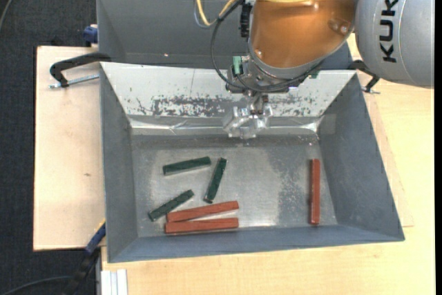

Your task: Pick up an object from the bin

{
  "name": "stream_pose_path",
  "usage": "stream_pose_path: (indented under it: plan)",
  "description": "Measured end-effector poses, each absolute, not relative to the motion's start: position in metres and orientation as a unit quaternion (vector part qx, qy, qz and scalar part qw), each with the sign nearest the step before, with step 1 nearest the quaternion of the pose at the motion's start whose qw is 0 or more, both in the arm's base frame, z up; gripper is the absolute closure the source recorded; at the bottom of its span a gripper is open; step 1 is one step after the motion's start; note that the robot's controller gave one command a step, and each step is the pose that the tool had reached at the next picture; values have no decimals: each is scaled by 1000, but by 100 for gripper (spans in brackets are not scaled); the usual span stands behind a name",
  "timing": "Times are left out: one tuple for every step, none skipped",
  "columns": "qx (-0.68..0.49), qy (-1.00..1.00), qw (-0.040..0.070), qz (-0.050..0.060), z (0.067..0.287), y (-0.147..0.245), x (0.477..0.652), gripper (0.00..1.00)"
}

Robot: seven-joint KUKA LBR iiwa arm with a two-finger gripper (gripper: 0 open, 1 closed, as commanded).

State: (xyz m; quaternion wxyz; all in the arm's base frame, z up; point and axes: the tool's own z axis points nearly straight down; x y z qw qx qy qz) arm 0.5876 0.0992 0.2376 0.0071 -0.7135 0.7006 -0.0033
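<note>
We log the gripper (pixel 247 124) at the bin's (pixel 114 169) 12 o'clock; whether it is open, we cannot tell. The nearest dark green stick (pixel 216 179) lies at its 7 o'clock.

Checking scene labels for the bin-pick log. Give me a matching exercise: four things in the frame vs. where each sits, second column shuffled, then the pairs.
Things:
1. gripper
2. lone red stick
3. pair of red sticks
4. three dark green sticks

Places:
A. front of the bin floor, side by side
B. by the far wall, mid-bin
C. left half of the floor, scattered
D. right side of the floor, apart from the rest

Pairs: 1-B, 2-D, 3-A, 4-C
</note>
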Motion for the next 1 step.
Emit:
stream_pose_path:
  plan:
    - [-808,589,0,3,158,122,539,100]
